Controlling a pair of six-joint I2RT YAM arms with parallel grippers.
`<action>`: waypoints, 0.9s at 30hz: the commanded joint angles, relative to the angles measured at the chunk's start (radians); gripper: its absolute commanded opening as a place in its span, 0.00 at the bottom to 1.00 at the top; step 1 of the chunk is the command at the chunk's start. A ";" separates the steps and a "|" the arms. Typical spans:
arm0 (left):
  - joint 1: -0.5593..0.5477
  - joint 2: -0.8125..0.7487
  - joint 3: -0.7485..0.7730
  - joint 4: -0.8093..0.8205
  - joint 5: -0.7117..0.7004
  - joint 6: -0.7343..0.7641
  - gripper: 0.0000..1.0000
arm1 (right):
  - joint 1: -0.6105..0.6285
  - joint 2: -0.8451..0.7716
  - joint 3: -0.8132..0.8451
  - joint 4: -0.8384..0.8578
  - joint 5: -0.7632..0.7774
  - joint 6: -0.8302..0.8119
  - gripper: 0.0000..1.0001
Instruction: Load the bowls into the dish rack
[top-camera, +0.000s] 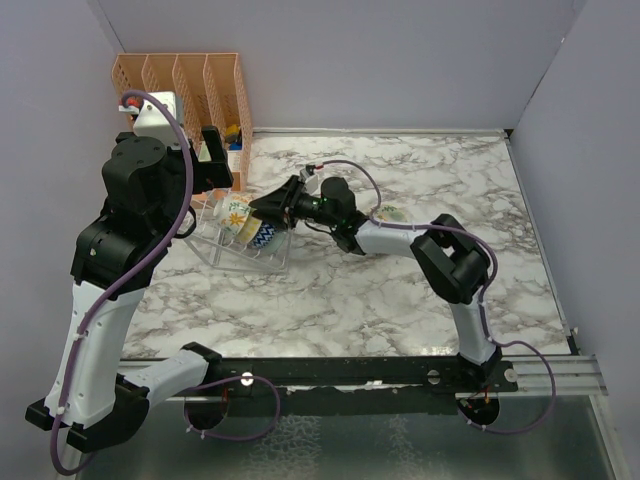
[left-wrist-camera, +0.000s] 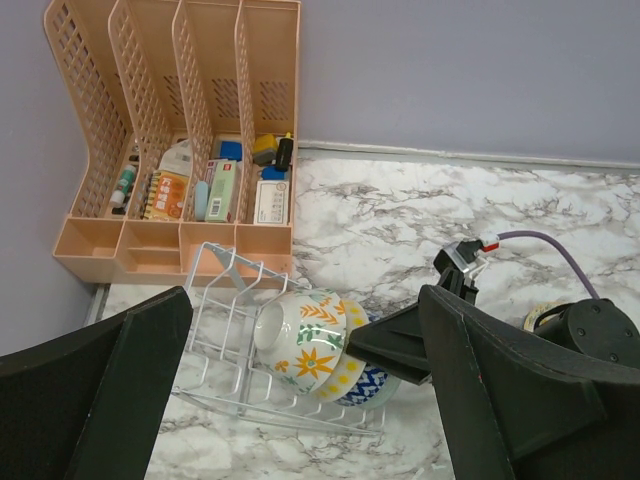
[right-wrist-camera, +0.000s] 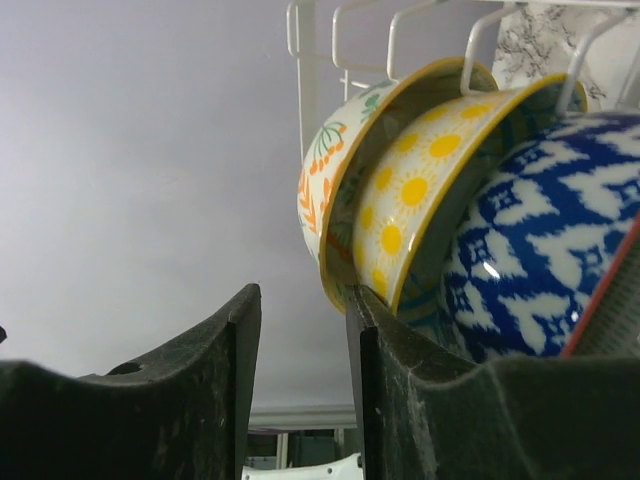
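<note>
The clear dish rack stands on the marble at the left. Three bowls lean in it on edge: a white floral one, a yellow sun-patterned one and a blue-and-white one. My right gripper reaches in from the right. Its jaws are slightly apart with nothing between them. One finger touches the rims of the floral bowl and the yellow bowl, beside the blue bowl. My left gripper hovers wide open above the rack, empty.
An orange slotted organiser with small items stands at the back left against the wall, just behind the rack. A pale round thing lies partly hidden behind my right arm. Walls close the table at the back and both sides.
</note>
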 joint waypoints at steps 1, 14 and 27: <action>-0.007 -0.002 -0.002 0.019 -0.020 0.016 0.99 | 0.007 -0.100 -0.044 -0.137 -0.007 -0.100 0.40; -0.007 -0.012 0.006 0.010 -0.025 0.018 0.99 | -0.054 -0.417 0.035 -1.000 0.151 -0.536 0.41; -0.007 -0.011 -0.010 0.017 -0.008 -0.001 0.99 | -0.122 -0.312 0.327 -1.755 0.651 -1.028 0.52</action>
